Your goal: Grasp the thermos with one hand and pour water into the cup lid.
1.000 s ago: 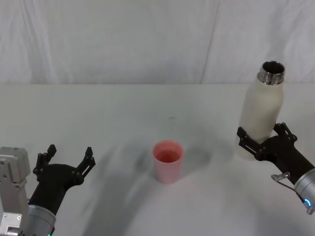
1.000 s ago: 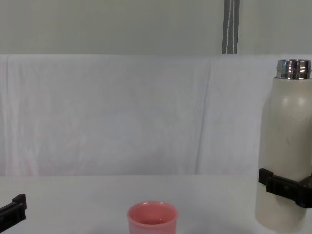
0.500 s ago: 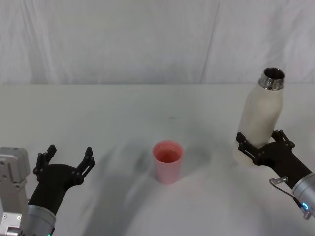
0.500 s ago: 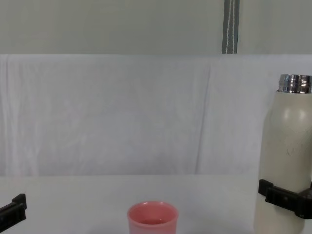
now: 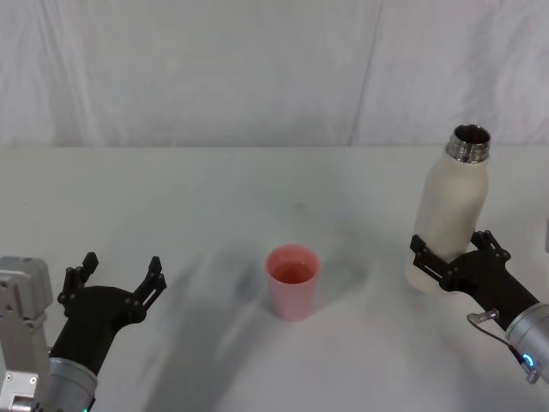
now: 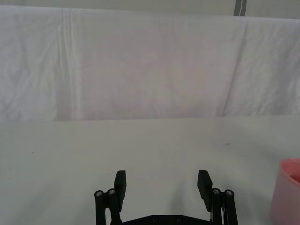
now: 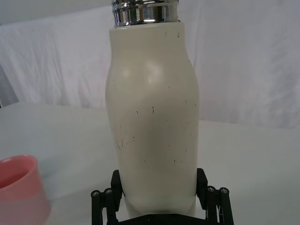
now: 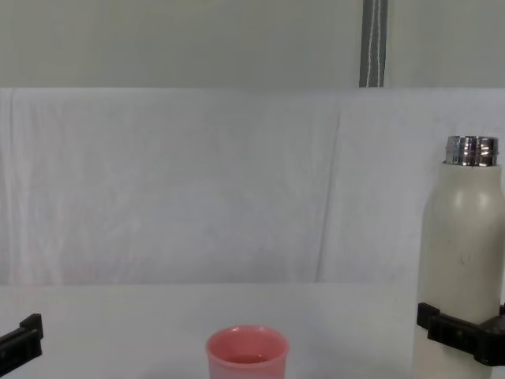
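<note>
Your right gripper (image 5: 453, 259) clamps thermos (image 5: 449, 212) low on body, at 3 o'clock of cup lid (image 5: 292, 281). Matte wall grips ok; prob top-heavy, so tilt slow. Left gripper (image 5: 117, 275) spread, idle.

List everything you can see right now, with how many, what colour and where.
tall cream-white matte thermos with open steel neck: one, cream and silver, upright at the table's right side, held low on its body
small salmon-pink round plastic cup lid: one, pink, standing open near the table's middle
white cloth-covered table: one, white, under everything
white draped backdrop: one, white, behind the table
left gripper: one, black, fingers apart, at the near left
right gripper: one, black, fingers around the thermos
</note>
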Motion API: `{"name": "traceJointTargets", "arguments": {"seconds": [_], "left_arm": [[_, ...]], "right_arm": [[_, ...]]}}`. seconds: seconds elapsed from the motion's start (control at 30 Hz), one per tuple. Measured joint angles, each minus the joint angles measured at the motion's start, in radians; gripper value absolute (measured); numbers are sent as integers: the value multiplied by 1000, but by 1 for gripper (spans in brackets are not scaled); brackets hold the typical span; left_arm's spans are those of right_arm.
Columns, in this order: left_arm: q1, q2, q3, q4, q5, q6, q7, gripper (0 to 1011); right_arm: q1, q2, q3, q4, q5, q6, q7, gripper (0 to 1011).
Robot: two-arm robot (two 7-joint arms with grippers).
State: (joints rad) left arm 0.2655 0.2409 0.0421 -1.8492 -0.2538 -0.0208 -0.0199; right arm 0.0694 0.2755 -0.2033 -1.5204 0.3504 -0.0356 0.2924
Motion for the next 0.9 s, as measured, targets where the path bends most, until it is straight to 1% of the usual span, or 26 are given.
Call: {"name": "traceJointTargets", "arguments": {"seconds": [0.4, 0.53, 0.9], "left_arm": [[0, 0, 0, 0, 0, 0, 0, 1001], [0, 0, 0, 0, 0, 0, 0, 1001], [0, 0, 0, 0, 0, 0, 0, 1001]], "right_arm": [[38, -14, 0, 64, -14, -40, -5, 951], [47, -17, 0, 80, -19, -43, -5, 951], [59, -16, -3, 94, -30, -45, 2, 951]]}}
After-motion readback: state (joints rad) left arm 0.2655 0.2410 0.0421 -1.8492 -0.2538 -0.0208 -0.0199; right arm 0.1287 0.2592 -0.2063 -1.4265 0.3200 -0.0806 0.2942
